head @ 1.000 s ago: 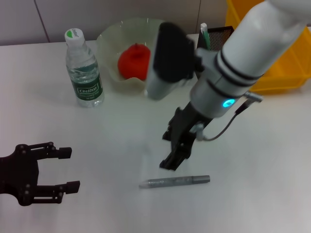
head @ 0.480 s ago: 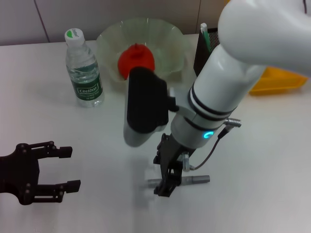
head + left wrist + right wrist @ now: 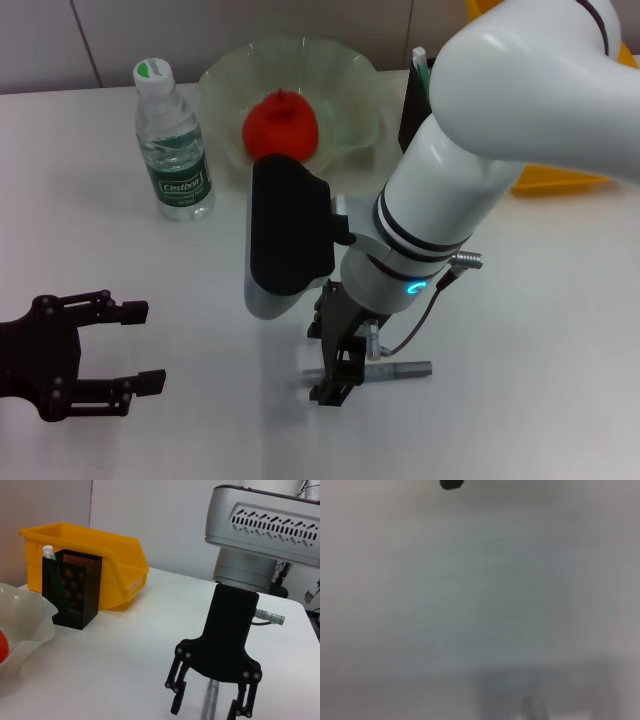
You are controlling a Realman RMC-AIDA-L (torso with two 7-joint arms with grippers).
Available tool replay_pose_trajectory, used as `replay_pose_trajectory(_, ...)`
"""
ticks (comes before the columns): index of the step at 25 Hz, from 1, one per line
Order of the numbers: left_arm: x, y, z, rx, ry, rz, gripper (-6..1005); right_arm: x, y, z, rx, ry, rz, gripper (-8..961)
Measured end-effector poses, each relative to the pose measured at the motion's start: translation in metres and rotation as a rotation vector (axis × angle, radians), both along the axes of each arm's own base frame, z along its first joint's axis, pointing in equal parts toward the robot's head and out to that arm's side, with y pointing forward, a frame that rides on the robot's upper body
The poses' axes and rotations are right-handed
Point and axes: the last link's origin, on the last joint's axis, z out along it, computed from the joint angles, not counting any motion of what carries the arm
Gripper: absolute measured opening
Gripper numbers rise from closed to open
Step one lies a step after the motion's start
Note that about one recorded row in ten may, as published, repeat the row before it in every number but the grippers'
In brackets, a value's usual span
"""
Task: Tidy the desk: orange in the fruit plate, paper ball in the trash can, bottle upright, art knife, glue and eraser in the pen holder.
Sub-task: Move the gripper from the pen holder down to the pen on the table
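White desk point(image 3: 560, 330) all around, and the right gripper point(image 3: 340, 375) sits low over the art knife point(image 3: 400, 369), fingers spread either side of its near end, not clamped yet. The knife lies flat, well in front of the pen holder point(image 3: 70, 588). Thin, round-ish thing, so it could roll or skid out if the jaws close off-centre, or tips jam on the desk. The left gripper point(image 3: 130, 347) idles open, far left of the knife.
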Motion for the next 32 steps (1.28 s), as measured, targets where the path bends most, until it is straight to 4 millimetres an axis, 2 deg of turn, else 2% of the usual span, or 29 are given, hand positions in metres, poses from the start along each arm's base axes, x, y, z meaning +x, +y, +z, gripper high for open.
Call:
replay_pose_trajectory(8, 0.002, 0.003, 0.001, 0.007, 0.001, -0.009, 820, 0.003, -0.001, -0.005, -0.005, -0.020, 0.014, 714)
replay_pose_trajectory(16, 0.002, 0.003, 0.001, 0.009, 0.002, -0.010, 820, 0.007, -0.003, -0.010, -0.015, -0.030, 0.013, 659)
replay_pose_trajectory(26, 0.002, 0.003, 0.002, 0.010, 0.002, -0.011, 820, 0.003, 0.001, -0.005, 0.002, 0.001, -0.005, 255)
replay_pose_trajectory(29, 0.002, 0.003, 0.002, 0.010, 0.002, -0.011, 820, -0.005, 0.009, 0.007, 0.040, 0.049, -0.033, 189)
replay_pose_trajectory(32, 0.002, 0.002, 0.001, 0.006, -0.001, -0.017, 820, -0.014, 0.026, 0.036, 0.120, 0.142, -0.080, 145)
